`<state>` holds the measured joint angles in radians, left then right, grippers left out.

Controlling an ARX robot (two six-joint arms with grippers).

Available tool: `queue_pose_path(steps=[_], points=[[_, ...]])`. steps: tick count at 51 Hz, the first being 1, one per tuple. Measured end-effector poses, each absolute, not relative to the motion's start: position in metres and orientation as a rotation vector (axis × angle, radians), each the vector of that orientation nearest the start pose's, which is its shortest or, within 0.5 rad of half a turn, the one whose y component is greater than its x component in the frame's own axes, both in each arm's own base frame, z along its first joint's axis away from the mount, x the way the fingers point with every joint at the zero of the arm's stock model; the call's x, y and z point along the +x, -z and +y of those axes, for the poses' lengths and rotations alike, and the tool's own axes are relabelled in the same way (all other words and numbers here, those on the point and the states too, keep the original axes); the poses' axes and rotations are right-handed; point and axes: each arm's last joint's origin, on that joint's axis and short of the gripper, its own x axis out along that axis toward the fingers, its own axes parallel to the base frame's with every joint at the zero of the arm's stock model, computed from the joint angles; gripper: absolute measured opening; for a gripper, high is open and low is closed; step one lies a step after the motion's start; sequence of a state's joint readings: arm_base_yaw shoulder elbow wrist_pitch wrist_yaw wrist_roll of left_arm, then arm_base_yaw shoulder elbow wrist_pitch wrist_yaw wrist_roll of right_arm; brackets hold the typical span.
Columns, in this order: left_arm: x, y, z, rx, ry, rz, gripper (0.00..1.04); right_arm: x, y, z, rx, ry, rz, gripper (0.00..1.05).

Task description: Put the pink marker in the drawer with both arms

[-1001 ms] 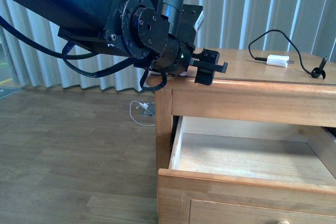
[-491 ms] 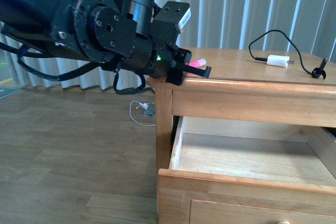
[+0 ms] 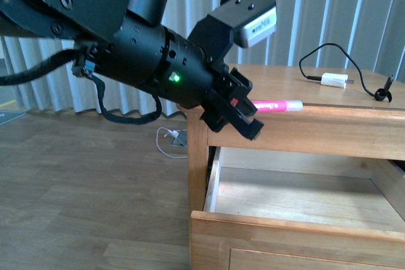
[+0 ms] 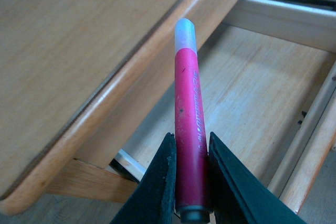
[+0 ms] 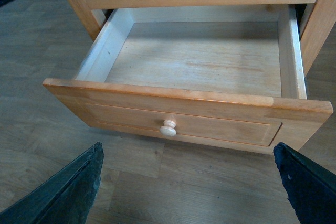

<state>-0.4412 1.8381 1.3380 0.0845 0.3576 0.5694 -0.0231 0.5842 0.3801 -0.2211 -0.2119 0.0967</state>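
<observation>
Compared with half a second earlier, the left claw point(image 3: 248, 115) sits lower and further right, now in the middle of the front view, and the pink marker point(image 3: 278, 105) is off the tabletop point(image 3: 304, 83). The claw is clamped on the marker's dark end, so most of the barrel juts out level in front of the tabletop's edge, above the open drawer point(image 3: 285, 222). The right claw point(image 5: 187, 148) is spread wide, in front of the drawer's knob point(image 5: 168, 128). Three risks follow.

- With so short a grip, the marker may pivot or slip.
- The barrel may strike the tabletop's edge on descent.
- A release near the drawer's left wall may drop the marker to the floor.
</observation>
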Motion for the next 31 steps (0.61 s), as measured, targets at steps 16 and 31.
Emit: queue_pose_path(steps=[16, 31], points=[[0.400, -0.185, -0.219, 0.522, 0.863, 0.289, 0.15, 0.139, -0.219, 0.003, 0.145, -0.166, 0.432, 0.96], [0.409, -0.154, -0.234, 0.470, 0.835, 0.336, 0.15, 0.139, -0.219, 0.003, 0.145, -0.165, 0.432, 0.96]])
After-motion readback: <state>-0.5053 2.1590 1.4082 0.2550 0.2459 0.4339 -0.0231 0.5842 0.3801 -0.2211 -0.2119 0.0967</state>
